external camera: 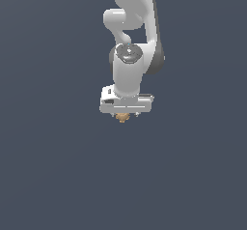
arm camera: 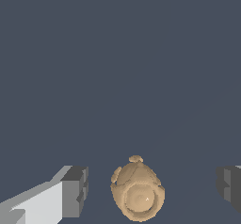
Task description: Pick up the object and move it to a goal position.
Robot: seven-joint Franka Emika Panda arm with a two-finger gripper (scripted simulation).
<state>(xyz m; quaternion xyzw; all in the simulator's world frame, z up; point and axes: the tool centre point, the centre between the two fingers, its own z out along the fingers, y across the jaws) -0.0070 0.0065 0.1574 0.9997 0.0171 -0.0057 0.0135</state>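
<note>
Object, a small tan-brown, lumpy, rough-skinned roundish thing [arm camera: 137, 194], sits on the flat dark grey-blue surface [arm camera: 117, 68] directly between the fingers of the white Panda gripper [arm camera: 150, 190], whose jaws stand wide apart. Taking the wrist view from left to right: first the dark grey pad of one finger [arm camera: 75, 190] on its white link, then a gap, then the object with its small knob pointing away from the camera, then another gap, and last the other dark pad [arm camera: 229, 185] at the frame's edge. Neither pad touches it. In the exterior view only a sliver of the tan lump [external camera: 122, 117] peeps out beneath the gripper body [external camera: 126, 112], so the hand is low over it. By my judgement the step in hand is the final approach before the grasp: the lump is bracketed but not gripped. The next move calls for closing both fingers squarely onto its rounded flanks, perhaps after settling slightly lower, then lifting; no goal marker is visible
</note>
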